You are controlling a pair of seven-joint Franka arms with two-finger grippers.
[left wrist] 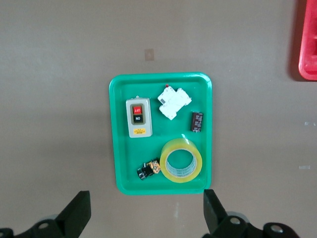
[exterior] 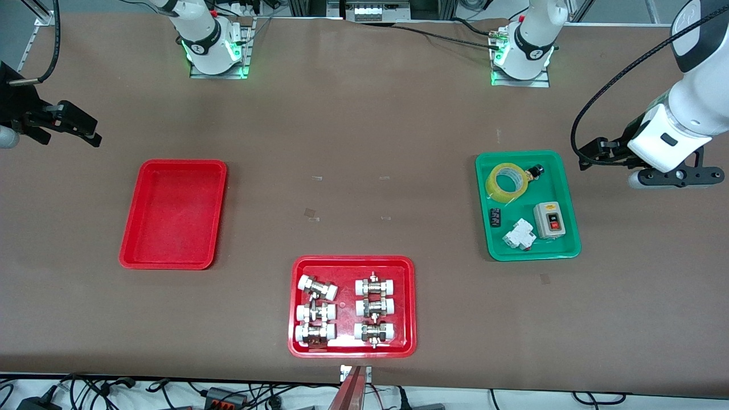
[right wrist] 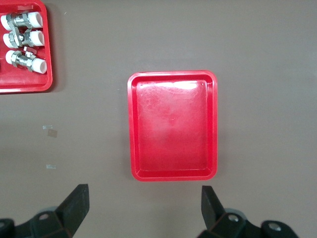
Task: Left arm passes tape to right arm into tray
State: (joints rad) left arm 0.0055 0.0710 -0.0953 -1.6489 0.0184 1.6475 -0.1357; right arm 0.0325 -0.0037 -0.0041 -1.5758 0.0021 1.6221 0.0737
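Between the left gripper's wide-spread, empty black fingers shows the green plastic tray, which holds the yellowish translucent roll of tape. Wide and empty too, the right gripper hangs near the plain red rectangular tray, toward the right arm's end.

White arms, black claws, black cable

Count: 2 red trays, plain tray and fittings tray; 1 green tray; 6 pipe fittings; 1 tape; 1 switch box; 1 breaker.
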